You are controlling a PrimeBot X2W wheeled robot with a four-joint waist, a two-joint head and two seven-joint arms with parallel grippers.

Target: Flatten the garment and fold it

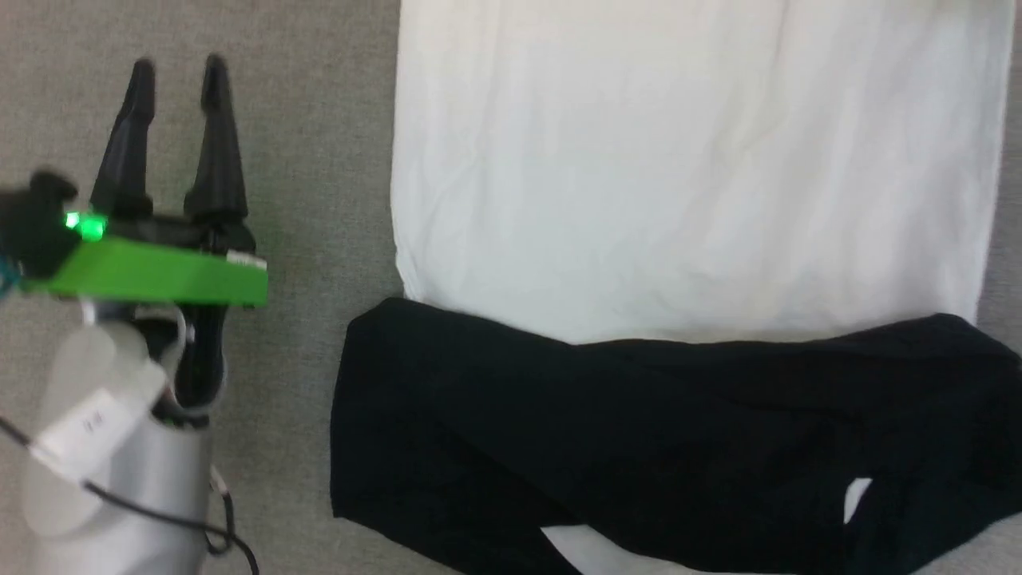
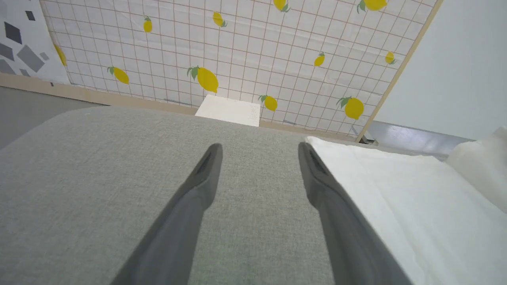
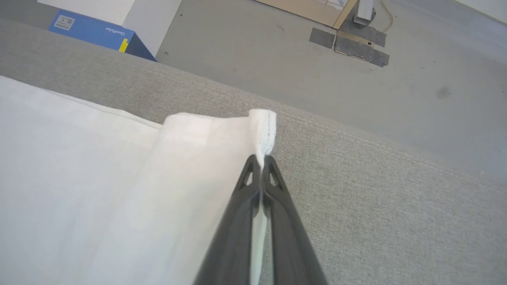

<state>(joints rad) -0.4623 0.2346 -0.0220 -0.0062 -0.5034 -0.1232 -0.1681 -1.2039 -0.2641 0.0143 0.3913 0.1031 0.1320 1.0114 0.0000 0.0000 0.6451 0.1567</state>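
Right gripper (image 3: pixel 261 159) pinched a corner of the garment (image 1: pixel 687 176) in closed jaws; left gripper (image 1: pixel 179 68) hovered left of it, jaws apart, empty.

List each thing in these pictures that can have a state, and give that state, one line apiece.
garment: white panel spread flat, black part rumpled at the near edge.
left gripper: open, empty, beside the garment.
right gripper: shut on the garment's white hem corner.
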